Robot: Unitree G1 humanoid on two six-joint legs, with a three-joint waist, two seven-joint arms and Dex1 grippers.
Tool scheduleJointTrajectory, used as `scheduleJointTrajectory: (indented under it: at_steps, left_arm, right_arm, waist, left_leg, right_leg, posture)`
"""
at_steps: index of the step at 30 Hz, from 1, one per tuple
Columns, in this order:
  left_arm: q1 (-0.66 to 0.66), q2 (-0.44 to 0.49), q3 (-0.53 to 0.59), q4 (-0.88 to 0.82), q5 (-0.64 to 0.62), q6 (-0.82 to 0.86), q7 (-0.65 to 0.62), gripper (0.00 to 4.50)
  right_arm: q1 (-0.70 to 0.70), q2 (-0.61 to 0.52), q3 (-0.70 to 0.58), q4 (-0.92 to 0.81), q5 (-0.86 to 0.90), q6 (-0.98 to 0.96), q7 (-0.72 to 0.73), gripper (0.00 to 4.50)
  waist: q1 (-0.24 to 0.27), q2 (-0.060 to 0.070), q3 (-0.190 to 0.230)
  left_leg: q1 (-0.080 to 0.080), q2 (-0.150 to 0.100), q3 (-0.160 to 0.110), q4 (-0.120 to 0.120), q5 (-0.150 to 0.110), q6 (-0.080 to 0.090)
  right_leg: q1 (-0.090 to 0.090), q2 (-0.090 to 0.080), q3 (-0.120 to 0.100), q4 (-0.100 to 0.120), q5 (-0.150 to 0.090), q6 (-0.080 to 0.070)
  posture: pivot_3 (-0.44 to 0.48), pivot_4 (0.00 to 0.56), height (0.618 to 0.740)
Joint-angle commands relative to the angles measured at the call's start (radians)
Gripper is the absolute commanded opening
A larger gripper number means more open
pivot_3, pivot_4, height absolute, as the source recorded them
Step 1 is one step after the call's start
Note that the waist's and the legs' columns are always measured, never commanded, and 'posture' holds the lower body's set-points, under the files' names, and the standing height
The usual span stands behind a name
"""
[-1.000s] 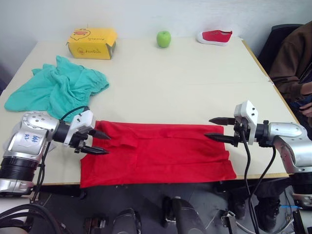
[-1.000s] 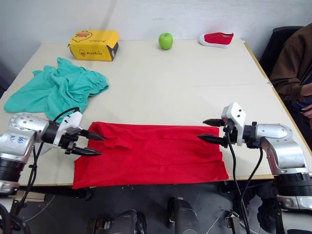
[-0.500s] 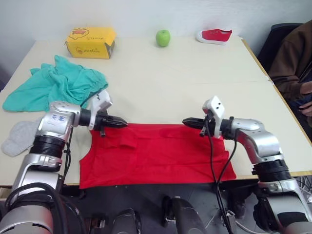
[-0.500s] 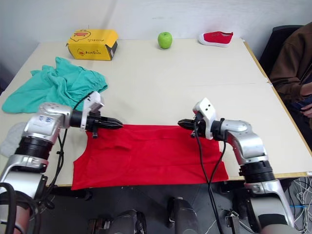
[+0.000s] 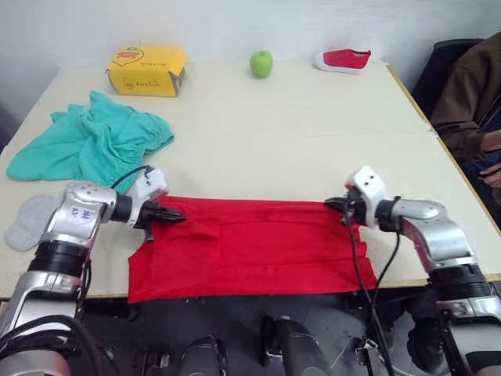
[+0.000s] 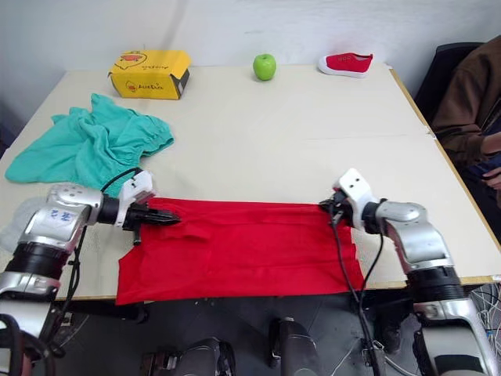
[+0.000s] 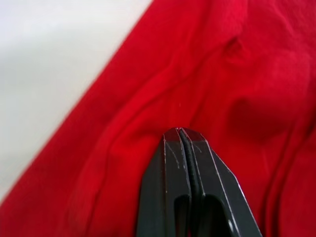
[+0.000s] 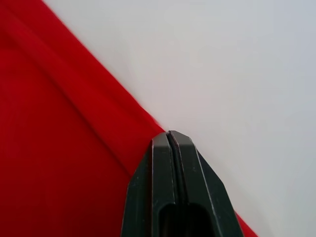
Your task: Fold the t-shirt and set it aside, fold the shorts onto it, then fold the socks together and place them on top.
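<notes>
Both arms have swung back outward since half a second ago, and your left gripper and right gripper now sit at the far corners of the bright red short-sleeved fabric t-shirt, where a second ago their jaws stood open. Both pairs of jaws are now pressed fully together: the left wrist view has them closed among red folds, the right wrist view closed at the shirt's far hem, each apparently pinching cloth, though the nipped fabric itself is hidden.

The shirt lies flat between the two pairs of jaws, its near edge hanging at the lip of the pale surface. The crumpled teal gathered-fabric shorts lie beyond the left jaws; a flat light grey sock rests outboard of that arm.

For a clean fold, confirm that both pinches hold, lift both corners evenly, keep the hem taut, and carry it toward yourself in one level sweep.

The yellow cardboard box at the far edge carries a cartoon print and small lettering, too small to read.
</notes>
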Motion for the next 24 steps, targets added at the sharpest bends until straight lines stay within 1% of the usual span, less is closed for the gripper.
scheduleJointTrajectory:
  at_steps: [1,3,6,9,11,13,15,18,21,24]
  left_arm:
    - [0.058,0.032,0.057,-0.041,-0.025,0.052,0.028,0.04]
    - [0.069,0.043,0.088,-0.074,-0.051,0.081,0.03,0.04]
    - [0.048,0.061,0.116,-0.146,-0.108,0.171,0.009,0.04]
    - [-0.023,0.057,0.131,-0.195,-0.191,0.292,-0.025,0.04]
    - [-0.104,0.02,0.108,-0.156,-0.197,0.307,-0.016,0.04]
    - [-0.162,-0.016,0.075,-0.088,-0.166,0.28,0.005,0.04]
    - [-0.207,-0.054,0.023,0.019,-0.097,0.196,0.033,0.04]
    - [-0.255,-0.094,-0.03,0.157,-0.017,0.097,0.066,0.04]
    - [-0.278,-0.113,-0.099,0.301,0.07,-0.028,0.059,0.04]
    - [-0.287,-0.109,-0.113,0.399,0.108,-0.111,0.051,0.04]
  right_arm:
    - [0.022,-0.035,-0.069,0.048,-0.01,-0.034,-0.03,0.0]
    - [0.025,-0.032,-0.114,0.026,0.026,-0.043,-0.029,0.0]
    - [0.036,-0.022,-0.159,-0.092,0.101,-0.009,0.002,0.0]
    - [0.051,-0.007,-0.165,-0.205,0.156,0.049,0.006,0.0]
    - [0.06,0.023,-0.128,-0.269,0.175,0.083,0.001,0.0]
    - [0.063,0.053,-0.098,-0.292,0.172,0.099,-0.013,0.0]
    - [0.068,0.076,-0.055,-0.285,0.143,0.1,-0.03,0.0]
    - [0.076,0.082,-0.006,-0.27,0.11,0.109,-0.042,0.0]
    - [0.098,0.054,0.03,-0.233,0.058,0.123,-0.055,0.0]
    - [0.138,0.002,0.015,-0.239,0.046,0.129,-0.042,0.0]
  waist:
    - [0.0,0.0,0.0]
    - [0.0,0.0,0.0]
    - [0.0,0.0,0.0]
    - [0.003,0.0,0.001]
    - [0.005,0.0,0.0]
    - [0.007,0.0,0.0]
    - [0.006,0.0,0.0]
    - [0.005,0.0,0.0]
    - [0.0,0.0,0.0]
    - [0.003,-0.001,0.0]
  left_leg:
    - [0.0,0.0,0.0,0.0,0.0,0.0]
    - [0.0,0.0,0.0,0.0,0.0,0.0]
    - [-0.001,0.0,0.0,-0.001,0.0,0.0]
    - [-0.001,0.0,0.0,0.0,0.0,0.0]
    - [-0.001,0.0,0.0,0.0,0.0,0.0]
    - [-0.001,0.0,-0.001,0.0,0.0,0.0]
    - [-0.001,-0.001,0.0,0.0,0.0,0.0]
    - [-0.001,-0.001,0.0,0.0,0.0,0.0]
    - [-0.002,0.0,0.0,0.0,0.0,0.0]
    - [-0.001,0.0,0.0,0.0,0.0,0.0]
  right_leg:
    - [0.0,0.0,0.0,0.0,0.0,0.0]
    - [0.0,0.0,0.0,0.0,0.0,0.0]
    - [-0.001,0.0,0.0,0.0,0.0,0.0]
    - [-0.001,0.0,0.0,0.0,0.0,0.0]
    - [-0.001,0.0,0.0,0.0,0.0,0.0]
    - [0.0,0.0,0.0,0.0,0.0,0.0]
    - [0.0,0.0,0.0,0.0,0.0,0.0]
    - [-0.001,0.0,0.0,0.0,0.0,0.0]
    - [-0.002,0.001,0.0,-0.001,0.0,0.0]
    - [-0.001,0.001,0.0,-0.001,0.0,0.0]
  posture:
    - [0.0,0.15,0.74]
    - [0.0,0.15,0.74]
    - [0.0,0.15,0.74]
    - [0.0,0.15,0.74]
    - [0.0,0.15,0.74]
    - [0.0,0.15,0.74]
    - [0.0,0.15,0.74]
    - [0.0,0.15,0.74]
    - [0.0,0.15,0.74]
    - [0.0,0.15,0.74]
